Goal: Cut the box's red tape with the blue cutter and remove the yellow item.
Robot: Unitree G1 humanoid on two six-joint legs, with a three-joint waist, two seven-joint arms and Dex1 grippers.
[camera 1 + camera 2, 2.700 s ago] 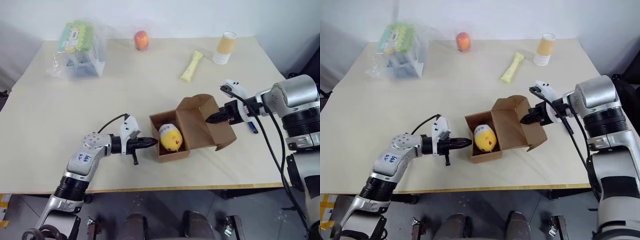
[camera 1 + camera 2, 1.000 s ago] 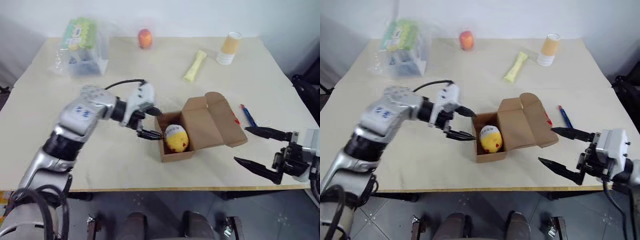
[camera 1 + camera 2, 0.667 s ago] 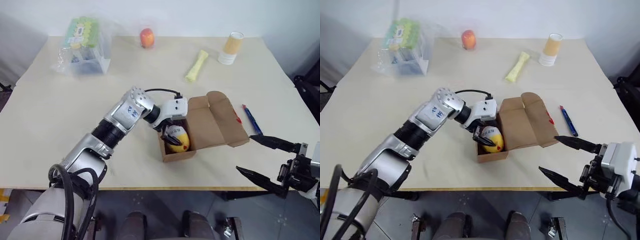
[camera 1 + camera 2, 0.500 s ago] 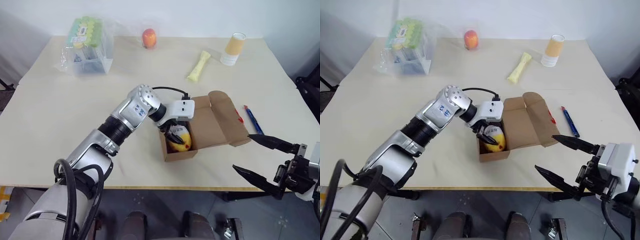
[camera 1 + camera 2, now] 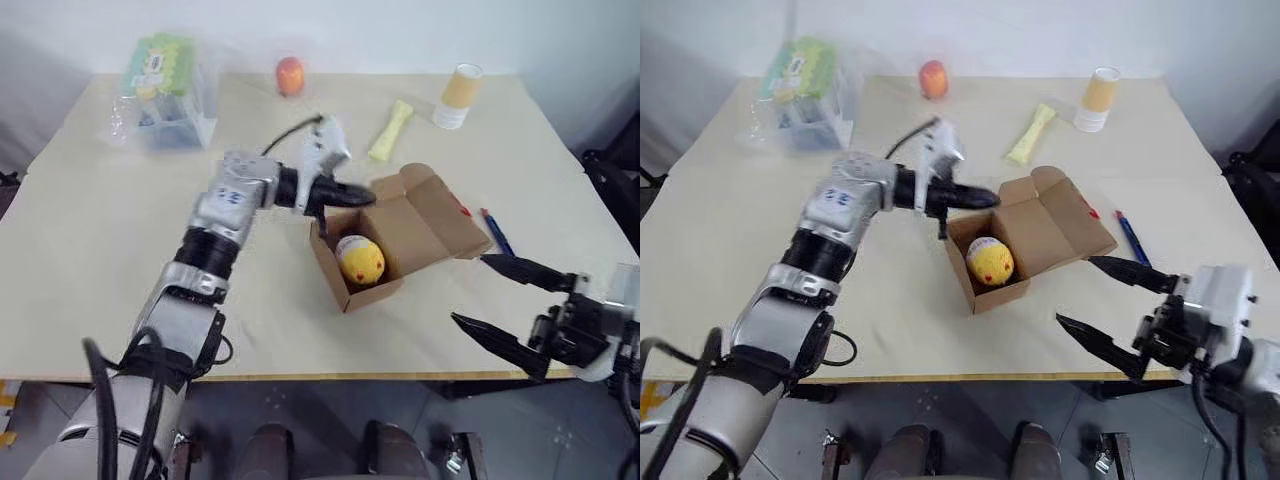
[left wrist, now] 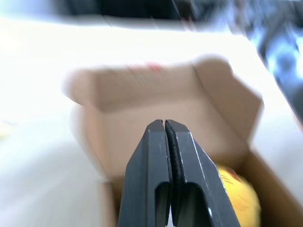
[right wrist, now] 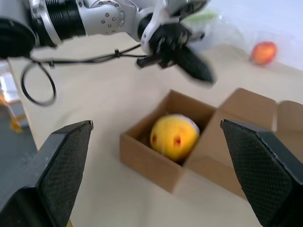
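Note:
The box (image 5: 400, 235) stands open mid-table, flaps spread, with a remnant of red tape (image 5: 465, 212) on its right flap. The yellow item (image 5: 360, 260) lies inside it, also seen in the right wrist view (image 7: 174, 136). My left gripper (image 5: 358, 197) hovers level over the box's far left corner, shut and empty; in the left wrist view its fingers (image 6: 182, 156) press together above the box with the yellow item (image 6: 239, 194) below. The blue cutter (image 5: 497, 232) lies on the table right of the box. My right gripper (image 5: 472, 290) is wide open near the front edge, apart from the box.
Along the far side of the table are a clear bag of green-topped items (image 5: 165, 85), an orange-red fruit (image 5: 289, 75), a pale yellow packet (image 5: 388, 130) and a paper cup (image 5: 457, 95). The table's front edge (image 5: 330, 375) runs just beside my right gripper.
My left gripper has come up out of the box and shut on nothing; the yellow item stayed inside. The box has turned and slid a little. My right gripper moved right, away from the box flap and toward the front edge.

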